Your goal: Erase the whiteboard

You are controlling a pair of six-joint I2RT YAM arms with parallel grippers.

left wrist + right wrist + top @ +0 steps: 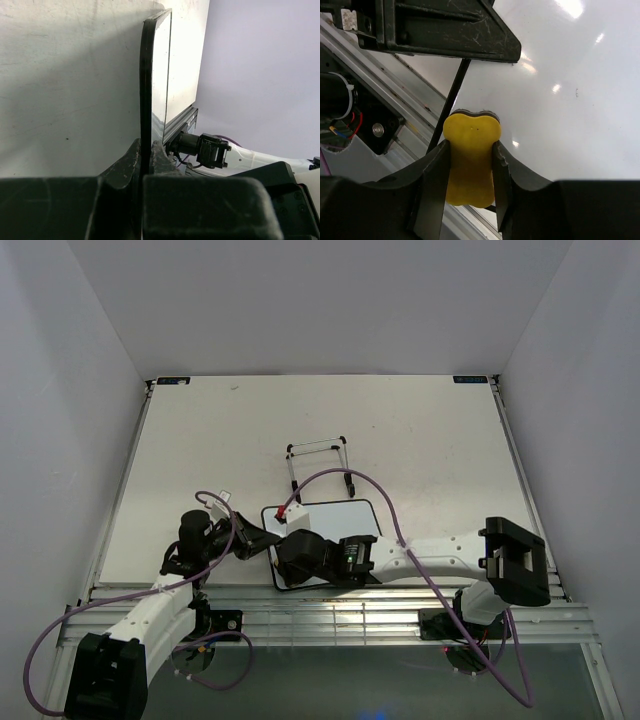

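The whiteboard point(340, 518) lies near the table's front edge, white with a thin black frame. In the left wrist view I see it edge-on, its frame point(145, 75) running straight up between the fingers. My left gripper point(266, 540) point(145, 152) is shut on the board's left edge. My right gripper point(296, 562) point(470, 146) hangs over the board's near left part, shut on a yellow eraser point(471, 131). The eraser's dark felt face rests against the board's surface point(560, 90) close to the frame. The surface seen there is blank and glossy.
A silver wire stand point(318, 465) stands just behind the board. The right arm's purple cable point(375, 495) loops over the board's far side. Aluminium rails point(330, 615) run along the table's near edge. White walls enclose the table on three sides.
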